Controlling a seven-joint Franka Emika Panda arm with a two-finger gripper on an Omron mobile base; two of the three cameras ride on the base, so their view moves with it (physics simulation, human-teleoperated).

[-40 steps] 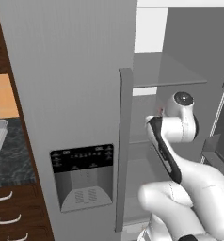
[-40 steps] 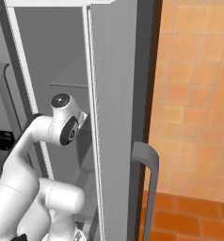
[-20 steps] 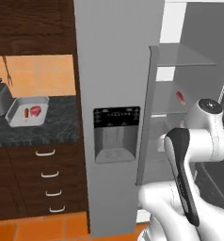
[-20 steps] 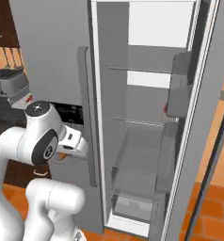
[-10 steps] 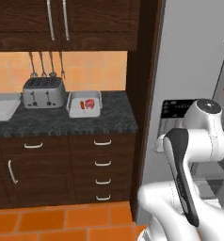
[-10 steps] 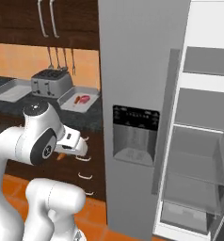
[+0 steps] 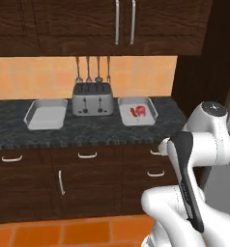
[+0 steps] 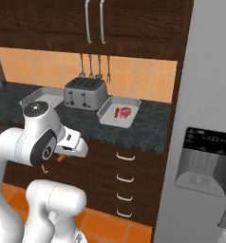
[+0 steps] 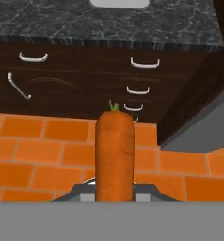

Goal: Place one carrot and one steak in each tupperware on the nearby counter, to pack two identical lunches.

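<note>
the gripper (image 9: 115, 190) is clamping a carrot (image 9: 115, 153), which is pointing forward from between its fingers. ahead of it the counter (image 7: 88, 130) is carrying two tupperware trays flanking a toaster (image 7: 92, 100); the right tupperware (image 7: 137, 111) is holding a steak (image 7: 142, 111) and a second carrot (image 7: 133, 113), the left tupperware (image 7: 46, 114) is sitting left of the toaster.

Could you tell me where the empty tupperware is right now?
In the left base view the empty tupperware sits on the counter, just left of the toaster.
</note>
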